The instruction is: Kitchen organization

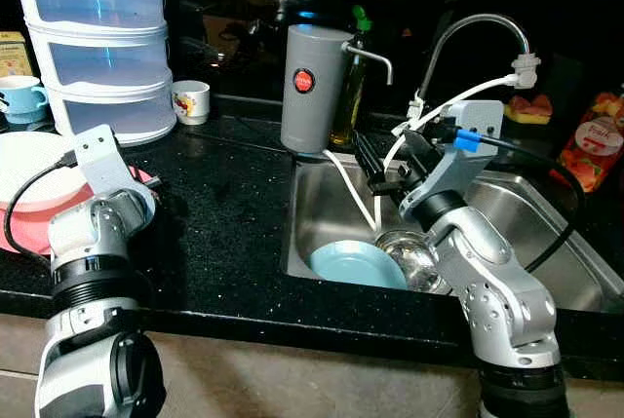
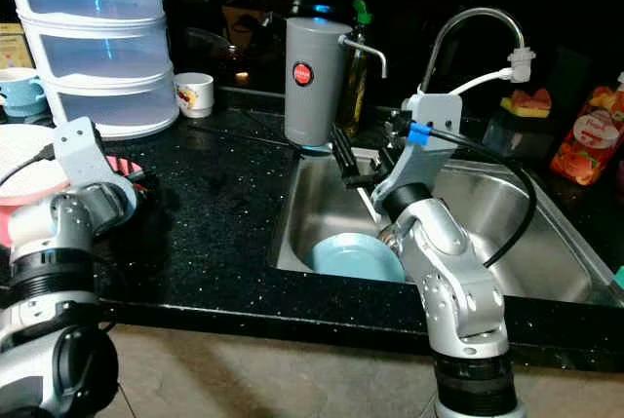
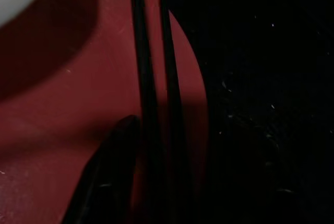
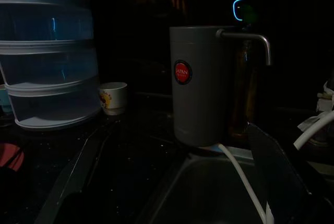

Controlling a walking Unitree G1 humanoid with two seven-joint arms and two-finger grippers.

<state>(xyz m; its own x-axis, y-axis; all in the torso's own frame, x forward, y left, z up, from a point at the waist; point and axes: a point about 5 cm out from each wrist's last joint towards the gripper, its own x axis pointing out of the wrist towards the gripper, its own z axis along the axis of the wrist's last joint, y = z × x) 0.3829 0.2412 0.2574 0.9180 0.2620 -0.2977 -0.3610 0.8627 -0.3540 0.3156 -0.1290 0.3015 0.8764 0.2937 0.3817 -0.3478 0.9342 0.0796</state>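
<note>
Hovering over sink (image 1: 546,206), right gripper (image 1: 375,167) fingers apart, empty; left gripper on red plate (image 3: 78,130), can't tell its gap.

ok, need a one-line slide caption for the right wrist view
Right claw open above the sink, facing the grey water dispenser, stacked clear containers and a small cup.

blue plate (image 2: 356,257) in sink (image 2: 546,243) — grey dispenser (image 2: 314,82) behind
</note>
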